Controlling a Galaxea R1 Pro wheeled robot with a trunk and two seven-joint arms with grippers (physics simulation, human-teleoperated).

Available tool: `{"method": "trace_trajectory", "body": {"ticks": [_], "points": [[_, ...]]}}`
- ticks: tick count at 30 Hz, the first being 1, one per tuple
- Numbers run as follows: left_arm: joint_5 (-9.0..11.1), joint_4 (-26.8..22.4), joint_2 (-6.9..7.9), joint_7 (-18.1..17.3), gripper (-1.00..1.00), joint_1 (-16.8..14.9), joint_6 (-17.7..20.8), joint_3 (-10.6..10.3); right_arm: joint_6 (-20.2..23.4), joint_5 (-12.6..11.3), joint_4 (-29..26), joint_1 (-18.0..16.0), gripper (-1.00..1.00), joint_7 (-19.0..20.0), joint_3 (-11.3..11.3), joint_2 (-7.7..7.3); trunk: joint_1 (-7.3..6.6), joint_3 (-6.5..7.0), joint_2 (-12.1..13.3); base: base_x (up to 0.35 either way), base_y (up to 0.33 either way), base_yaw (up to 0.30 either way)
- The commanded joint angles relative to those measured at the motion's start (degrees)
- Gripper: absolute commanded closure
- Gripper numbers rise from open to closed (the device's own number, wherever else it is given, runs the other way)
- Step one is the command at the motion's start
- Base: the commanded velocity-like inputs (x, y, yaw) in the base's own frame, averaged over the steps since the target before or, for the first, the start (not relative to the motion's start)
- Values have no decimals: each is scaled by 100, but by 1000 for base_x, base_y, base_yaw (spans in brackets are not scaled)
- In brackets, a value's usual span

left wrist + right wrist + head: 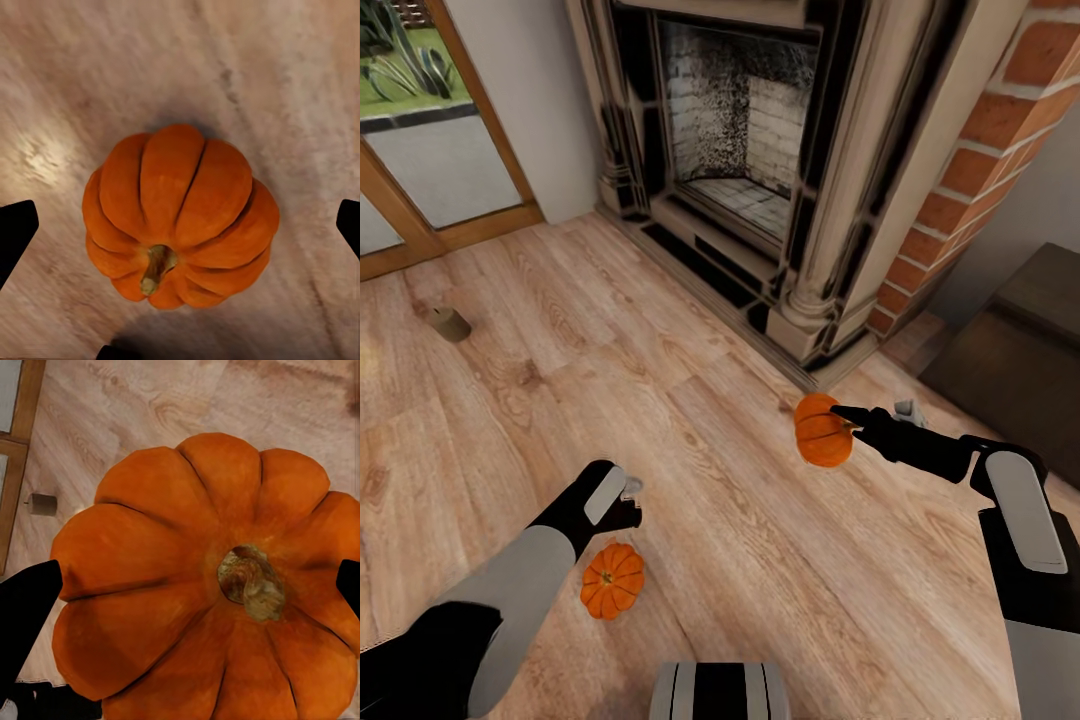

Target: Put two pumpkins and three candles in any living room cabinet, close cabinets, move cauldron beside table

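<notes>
— Where do we have the pumpkins?
— Our right hand (840, 418) grips one pumpkin (822, 430) at centre right, above the floor (710, 420). The other pumpkin (612, 580) lies lower left, under our left hand (628, 503), fingers spread wide.
— Candles?
— One candle (450, 323) at left.

I'm looking at a home living room: a carved stone fireplace (760, 170) with a brick chimney side (970, 170), a light wood plank floor (660, 380), a wood-framed glazed door (420, 150) to a garden, and a dark low cabinet (1020, 350).
</notes>
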Motion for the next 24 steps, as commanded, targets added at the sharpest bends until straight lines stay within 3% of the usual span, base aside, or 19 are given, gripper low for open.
{"method": "trace_trajectory", "body": {"ticks": [1, 8, 24], "points": [[60, -5, 4, 50, -100, 31, -21, -33, 16, -80, -5, -4, 100, -55, -4, 0, 1, -27, -3, 0, 0, 0], [60, 3, -3, 53, -100, 274, -175, -39, 16, -80, -5, -4, 100, -56, -4, -1, 6, -71, -6, 0, 0, 0], [57, -148, -5, 53, -100, 274, -216, -42, -16, -80, -5, -4, 100, -56, -4, -1, 6, -71, -6, 0, 0, 0]]}}
